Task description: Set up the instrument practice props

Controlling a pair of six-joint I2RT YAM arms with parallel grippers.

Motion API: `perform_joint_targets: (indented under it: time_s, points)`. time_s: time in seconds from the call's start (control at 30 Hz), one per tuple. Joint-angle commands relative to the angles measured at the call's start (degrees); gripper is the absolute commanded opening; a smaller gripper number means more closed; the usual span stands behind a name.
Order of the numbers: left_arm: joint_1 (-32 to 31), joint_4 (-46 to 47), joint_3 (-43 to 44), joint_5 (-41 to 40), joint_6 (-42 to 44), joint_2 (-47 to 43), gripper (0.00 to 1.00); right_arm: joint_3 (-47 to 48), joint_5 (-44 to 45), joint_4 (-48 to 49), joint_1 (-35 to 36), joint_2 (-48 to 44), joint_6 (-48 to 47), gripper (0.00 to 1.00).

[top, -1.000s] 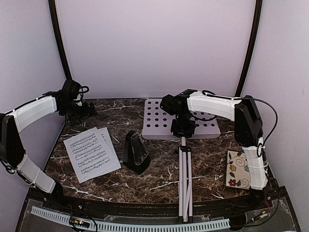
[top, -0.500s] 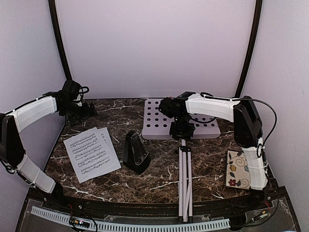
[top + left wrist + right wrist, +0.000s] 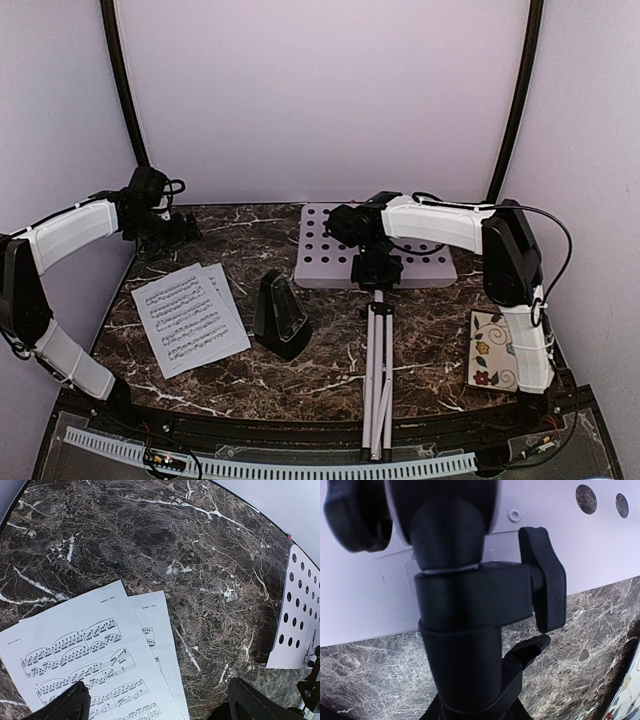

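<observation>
The white music stand lies flat, its hole-dotted desk (image 3: 400, 250) at the back and its silver tripod pole (image 3: 378, 370) pointing at the near edge. My right gripper (image 3: 376, 266) is shut on the stand's black neck joint (image 3: 465, 610), beside its clamp knob (image 3: 547, 580). The tips of both fingers just show, one on each side of the joint. Two music sheets (image 3: 190, 316) lie overlapped at the left, and also show in the left wrist view (image 3: 85, 650). The black metronome (image 3: 281, 315) stands between the sheets and the pole. My left gripper (image 3: 172, 228) is open and empty at the back left, above the table.
A floral tile (image 3: 495, 350) lies at the right edge under the right arm. The tent walls close in at the back and sides. The stand's desk edge (image 3: 300, 610) shows at the right of the left wrist view.
My right gripper has shifted a little left with the stand's neck, and the foot end of the pole has swung slightly left. The left arm has not moved.
</observation>
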Motion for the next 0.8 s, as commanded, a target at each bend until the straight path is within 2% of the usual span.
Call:
perform_joint_targets:
  time_s: [0.0, 0.5, 0.6, 0.77]
  points:
    - [-0.31, 0.71, 0.36, 1.02, 0.45, -0.49, 0.99, 3.92, 4.6, -1.33, -0.01, -1.2, 2.5, 0.0]
    - [-0.34, 1.44, 4.42, 1.97, 1.77, -3.94, 0.99, 11.55, 18.41, 8.69, -0.01, -15.18, -3.49, 0.0]
    - [-0.28, 2.12, 5.5, 2.5, 1.98, -5.33, 0.99, 13.01, 20.5, 11.86, 0.06, -17.81, -7.57, 0.0]
    - [-0.34, 6.3, 5.82, 5.62, 3.21, -8.24, 0.99, 11.68, 22.86, 22.65, -0.04, -24.11, -17.76, 0.0]
